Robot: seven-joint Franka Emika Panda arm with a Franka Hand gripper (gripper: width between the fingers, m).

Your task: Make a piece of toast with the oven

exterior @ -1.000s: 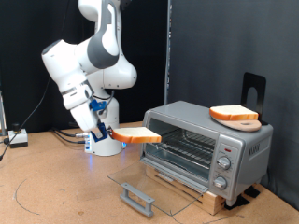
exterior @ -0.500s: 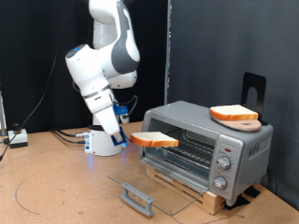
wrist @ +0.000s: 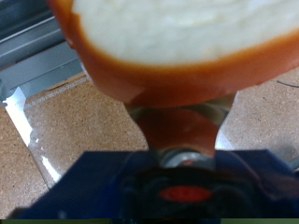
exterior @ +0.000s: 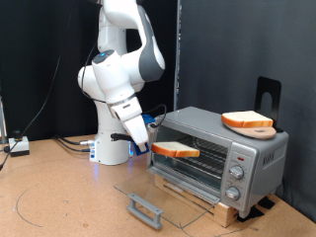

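Gripper [exterior: 139,144] squeezed tight on spatula with piece of toast [exterior: 176,150], held flat just in front of oven [exterior: 219,148] mouth. Oven door [exterior: 163,194] down, open, lying flat in front of oven. Second bread slice [exterior: 247,119] sits on round board [exterior: 260,129] on top of oven. In wrist view, piece of toast [wrist: 177,42] fills upper part of picture.

I see the piece of toast [exterior: 176,150] level at the oven [exterior: 222,153] mouth. The oven's glass door lies open

Piece of toast [wrist: 177,42] on the spatula in the hand [wrist: 182,117], close up.
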